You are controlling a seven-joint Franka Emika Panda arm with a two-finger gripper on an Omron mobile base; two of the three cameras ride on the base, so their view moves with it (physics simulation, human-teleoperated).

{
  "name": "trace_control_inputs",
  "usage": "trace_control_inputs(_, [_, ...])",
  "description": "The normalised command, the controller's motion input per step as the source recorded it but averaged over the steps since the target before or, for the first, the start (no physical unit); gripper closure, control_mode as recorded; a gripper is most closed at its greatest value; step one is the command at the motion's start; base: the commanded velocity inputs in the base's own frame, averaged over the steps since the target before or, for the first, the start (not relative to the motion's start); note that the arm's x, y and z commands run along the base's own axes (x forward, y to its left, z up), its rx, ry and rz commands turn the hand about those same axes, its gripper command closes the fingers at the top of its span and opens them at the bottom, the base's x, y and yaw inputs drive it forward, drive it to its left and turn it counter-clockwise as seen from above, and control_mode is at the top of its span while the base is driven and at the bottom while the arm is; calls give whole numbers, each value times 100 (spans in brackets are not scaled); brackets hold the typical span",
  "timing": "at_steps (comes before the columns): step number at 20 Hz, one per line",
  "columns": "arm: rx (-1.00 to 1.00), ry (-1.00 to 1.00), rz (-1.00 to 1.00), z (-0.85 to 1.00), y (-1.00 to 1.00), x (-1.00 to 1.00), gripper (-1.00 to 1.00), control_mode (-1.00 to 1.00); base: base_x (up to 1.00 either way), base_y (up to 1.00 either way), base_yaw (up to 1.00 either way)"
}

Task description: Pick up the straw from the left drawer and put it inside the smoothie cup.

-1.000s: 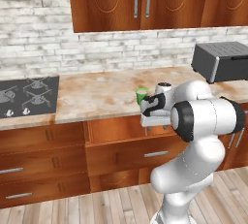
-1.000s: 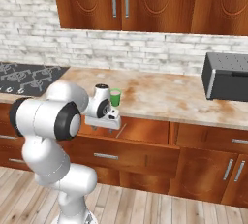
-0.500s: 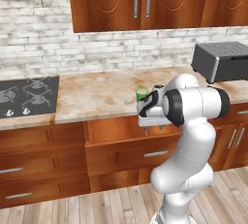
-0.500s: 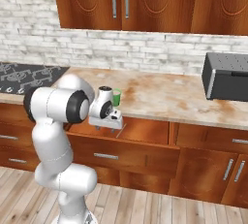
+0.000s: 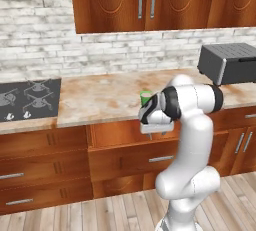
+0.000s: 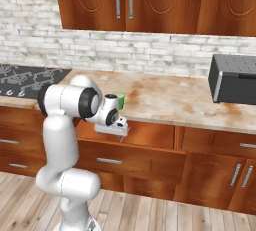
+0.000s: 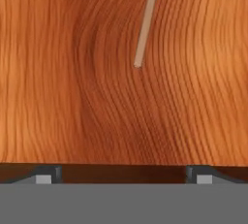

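Left base view: a beige stone counter (image 5: pixel 105 95) under wooden wall cabinets (image 5: pixel 150 2) carries the smoothie cup (image 5: pixel 145 97), while my claw (image 5: pixel 156 131), spread wide, hangs over the open left drawer (image 7: pixel 72 72), where the straw (image 7: pixel 146 22) lies flat, its long axis running away from my fingertips (image 7: pixel 48 173).

Drawer floor: bare wood of the left drawer (image 7: pixel 72 97) fills the upper and middle hand view, open to a descent.
Obstacle: the straw (image 7: pixel 147 19) lies alone, upper centre-right.
Gripper (image 7: pixel 121 172): fingertips spread wide, low in frame, nothing between.
Counter edge: the smoothie cup (image 5: pixel 145 98) stands just behind the hand.
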Motion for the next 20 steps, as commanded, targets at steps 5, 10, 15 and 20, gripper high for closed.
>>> trace_control_inputs(5, [-1,0,0,-49,0,27,-100,-100,0,0,0])
trace_control_inputs(10, [-2,16,0,-44,0,5,-100,-100,0,0,0])
trace_control_inputs(15, [-2,28,0,-24,0,-41,-100,-100,0,0,0])
trace_control_inputs(20, [0,6,0,-7,-1,-98,-100,-100,0,0,0])
